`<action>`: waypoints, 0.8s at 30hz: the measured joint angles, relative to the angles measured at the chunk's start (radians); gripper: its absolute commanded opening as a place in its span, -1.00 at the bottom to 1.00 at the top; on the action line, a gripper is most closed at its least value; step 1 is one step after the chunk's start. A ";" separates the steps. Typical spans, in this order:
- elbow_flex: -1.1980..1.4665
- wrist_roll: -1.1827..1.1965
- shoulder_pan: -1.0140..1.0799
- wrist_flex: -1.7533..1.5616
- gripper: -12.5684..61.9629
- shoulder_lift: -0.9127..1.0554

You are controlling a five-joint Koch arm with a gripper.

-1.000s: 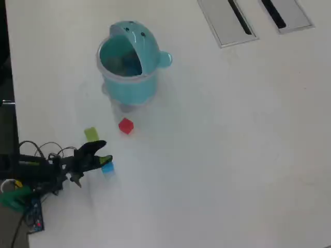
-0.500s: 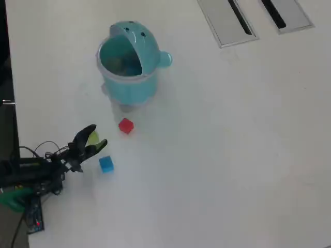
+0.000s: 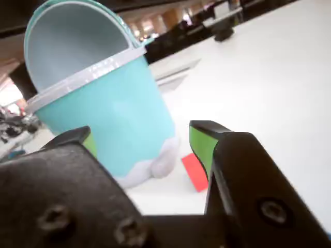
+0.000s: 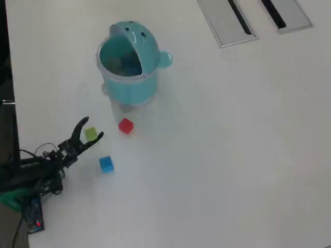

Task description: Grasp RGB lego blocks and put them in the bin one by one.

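In the overhead view the teal bin (image 4: 130, 77) stands at the upper left with its domed lid flipped open. The red block (image 4: 125, 126) lies just below it, the yellowish-green block (image 4: 91, 134) to its left, and the blue block (image 4: 106, 164) lower down. My gripper (image 4: 91, 129) is open, its black fingers in the air above the green block. The wrist view shows the bin (image 3: 111, 111) close ahead and the red block (image 3: 194, 171) by its foot, seen between my open gripper's (image 3: 142, 130) green-lined fingers (image 3: 201, 145). The green and blue blocks are hidden there.
Two grey slotted panels (image 4: 227, 20) (image 4: 287, 13) are set into the white table at the top right. The table's dark left edge (image 4: 5, 103) runs beside the arm, whose base and cables (image 4: 26, 178) fill the lower left.
The gripper has left the blue block, swung up toward the green block and now hovers above it with its jaws spread. No block has moved.
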 measured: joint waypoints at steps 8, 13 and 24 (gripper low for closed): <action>-0.514 -0.092 -0.100 0.569 0.22 0.000; -0.719 -0.216 -0.183 0.988 0.22 0.000; -0.724 -0.472 -0.152 1.117 0.21 -0.094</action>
